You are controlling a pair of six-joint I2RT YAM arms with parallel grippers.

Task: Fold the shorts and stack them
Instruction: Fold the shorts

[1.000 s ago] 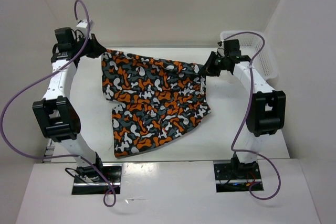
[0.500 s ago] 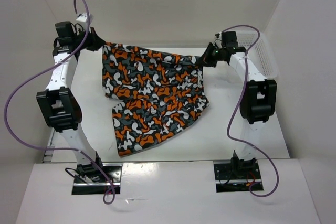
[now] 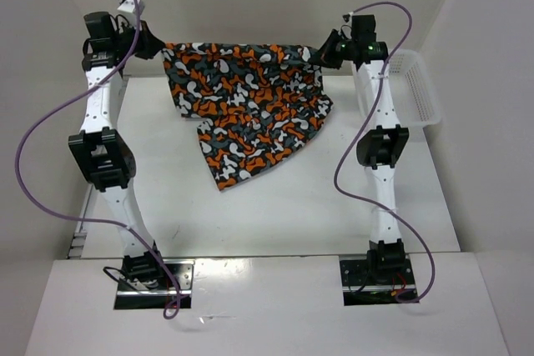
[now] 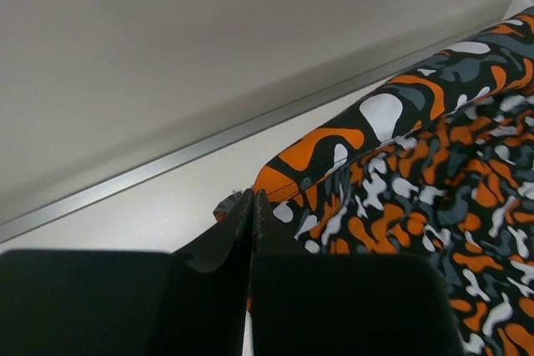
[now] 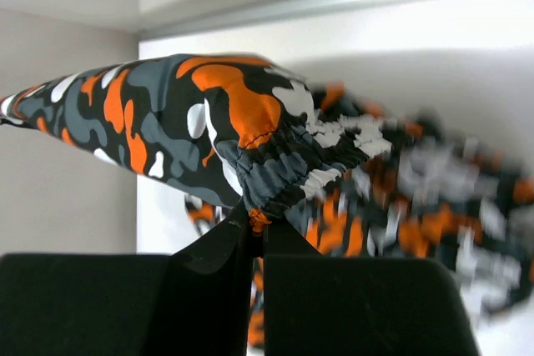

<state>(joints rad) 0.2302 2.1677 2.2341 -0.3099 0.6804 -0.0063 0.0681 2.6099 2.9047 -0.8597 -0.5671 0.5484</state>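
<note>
The white desk spans the enclosure, with the two arm bases bolted at its near edge.

The shorts hang at the far side of the desk, stretched by their top edge between the two pincers. The fabric drapes down and toward the near side, tapering to a low corner left of centre. Whether that corner touches the desk cannot be told.

The left arm and the right arm both reach up and away toward the far wall, each carrying one end of the garment's top edge.

A white mesh basket sits at the far right of the desk, just beside the right arm and apart from the shorts.

A purple cable loops out beside the left arm.

The left pincer is clamped on the left end of the top edge. Its wrist view shows the jaws pressed together at the hem of the shorts, with the pincer pinching the corner.

The right pincer is clamped on the right end. Its wrist view shows the pincer closed on the gathered elastic edge of the shorts.
</note>
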